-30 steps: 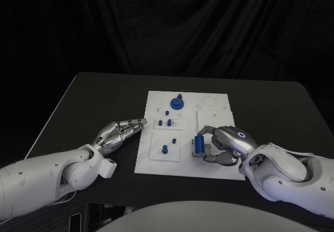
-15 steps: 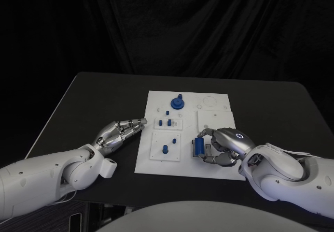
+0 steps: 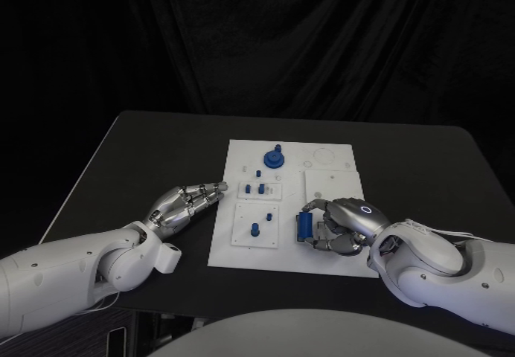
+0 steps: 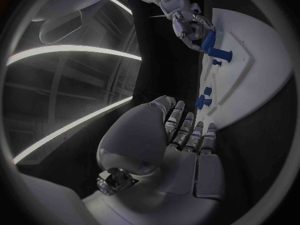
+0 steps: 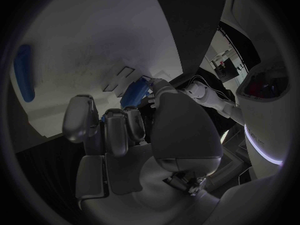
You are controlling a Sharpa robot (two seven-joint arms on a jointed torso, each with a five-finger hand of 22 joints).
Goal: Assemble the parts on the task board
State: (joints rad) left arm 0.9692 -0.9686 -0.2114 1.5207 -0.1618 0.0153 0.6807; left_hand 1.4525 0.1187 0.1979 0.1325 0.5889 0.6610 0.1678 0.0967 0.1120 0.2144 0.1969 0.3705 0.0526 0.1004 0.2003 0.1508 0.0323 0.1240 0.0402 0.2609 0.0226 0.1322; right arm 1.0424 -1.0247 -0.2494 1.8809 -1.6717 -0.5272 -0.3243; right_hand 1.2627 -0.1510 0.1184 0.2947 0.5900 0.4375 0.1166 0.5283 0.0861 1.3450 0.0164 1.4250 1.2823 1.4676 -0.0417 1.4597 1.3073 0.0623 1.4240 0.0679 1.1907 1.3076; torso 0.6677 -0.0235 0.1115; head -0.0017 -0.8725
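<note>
Probably light and stiff, judging by the moulded look of the part: a short blue cylinder, smooth enough to slip or roll if let go on the board. Best taken across its round sides, near the middle, leaving the ends free for seating. Held by its two ends now, pinched between thumb and curled fingers of the right hand, just above the board's near right area, beside a raised white block. Seen in the right wrist view too, blue between the fingertips. Left hand at the board's left edge, fingers straight and close side by side, holding nothing; cannot tell whether touching the board. By count: one board, one held part, one big knob at the far end, a pair of pegs mid-board, two pegs nearer; perhaps another tiny one behind the pair, too small to tell.
</note>
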